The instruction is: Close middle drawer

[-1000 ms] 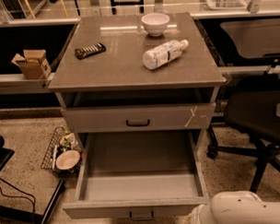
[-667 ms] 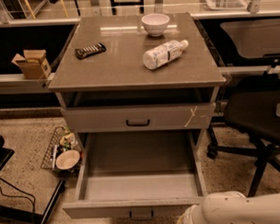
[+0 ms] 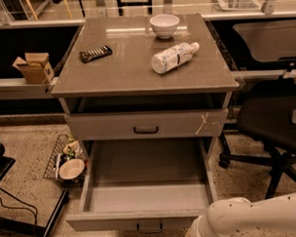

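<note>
My arm [image 3: 249, 215] has slid left; gripper sits past the bottom edge, state unknown — cannot tell; drawer [image 3: 148, 197] just left of it — wide open, push not begun.

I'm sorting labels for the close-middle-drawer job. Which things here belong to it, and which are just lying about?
For the job:
- middle drawer, pulled open
- robot arm at lower right; its tool is out of view

Lying about:
- white bowl, plastic bottle and dark bar on the cabinet top
- cardboard box
- floor basket
- office chair
</note>
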